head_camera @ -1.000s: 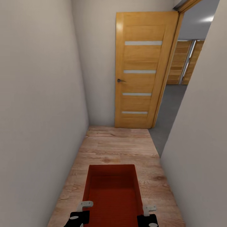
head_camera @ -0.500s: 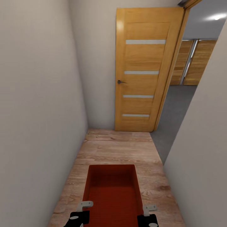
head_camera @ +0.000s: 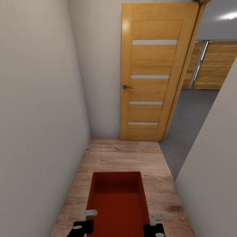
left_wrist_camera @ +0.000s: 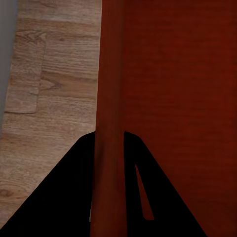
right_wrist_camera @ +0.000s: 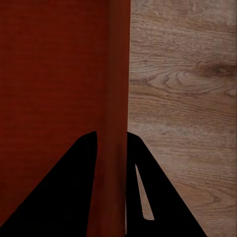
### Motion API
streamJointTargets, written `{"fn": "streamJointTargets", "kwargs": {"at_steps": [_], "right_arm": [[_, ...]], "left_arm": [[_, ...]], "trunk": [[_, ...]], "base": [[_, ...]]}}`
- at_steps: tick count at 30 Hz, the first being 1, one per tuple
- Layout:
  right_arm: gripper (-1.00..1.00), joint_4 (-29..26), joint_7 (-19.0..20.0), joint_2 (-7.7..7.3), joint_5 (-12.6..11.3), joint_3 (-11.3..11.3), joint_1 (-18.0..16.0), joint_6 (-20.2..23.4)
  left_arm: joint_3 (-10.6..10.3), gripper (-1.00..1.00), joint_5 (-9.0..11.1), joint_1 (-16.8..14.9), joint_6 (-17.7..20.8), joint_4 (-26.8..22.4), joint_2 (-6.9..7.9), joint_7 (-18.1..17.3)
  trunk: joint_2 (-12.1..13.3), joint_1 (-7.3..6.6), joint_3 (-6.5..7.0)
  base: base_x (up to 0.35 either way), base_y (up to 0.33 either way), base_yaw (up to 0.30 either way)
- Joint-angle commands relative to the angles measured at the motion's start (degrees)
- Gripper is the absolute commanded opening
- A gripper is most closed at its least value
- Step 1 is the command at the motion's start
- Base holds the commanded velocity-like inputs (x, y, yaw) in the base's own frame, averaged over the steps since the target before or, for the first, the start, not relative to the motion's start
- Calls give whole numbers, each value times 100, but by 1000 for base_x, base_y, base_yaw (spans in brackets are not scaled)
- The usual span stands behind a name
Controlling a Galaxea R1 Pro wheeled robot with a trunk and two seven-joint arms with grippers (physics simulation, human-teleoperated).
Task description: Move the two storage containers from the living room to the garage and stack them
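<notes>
The orange bin [head_camera: 118,200] hangs low in front of the robot over the wood hallway floor [head_camera: 121,154]. The left fingers [left_wrist_camera: 109,197] clamp its left wall and the right fingers [right_wrist_camera: 111,197] its right wall. Turning right toward the grey floor [head_camera: 191,121], it may clip the near wall corner [head_camera: 210,158] or the open door [head_camera: 151,72].

Soft even light, ceiling spotlight [head_camera: 230,15] glaring, renders slightly blurred.

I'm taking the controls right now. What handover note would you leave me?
Left end effector: shut on the storage container's left wall.
Right end effector: shut on its right wall.
The container is carried between both arms in a narrow wood-floored hallway, facing an open wooden door with grey floor beyond.
Done: one container picked up.
Left: drive through, set it down, bring the second, stack.
</notes>
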Motion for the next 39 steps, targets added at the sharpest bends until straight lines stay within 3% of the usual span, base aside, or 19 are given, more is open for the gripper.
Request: {"fn": "streamJointTargets", "kwargs": {"at_steps": [1,39], "right_arm": [[-100,9,-40,-1,-20,37,-8,-24],[-100,11,-40,-1,-20,37,-8,-24]], "left_arm": [[-392,-100,83,3,29,3,-10,-2],[-392,-100,83,3,29,3,-10,-2]], "trunk": [[-3,3,-6],[-3,3,-6]], "base": [[322,0,0],[322,0,0]]}}
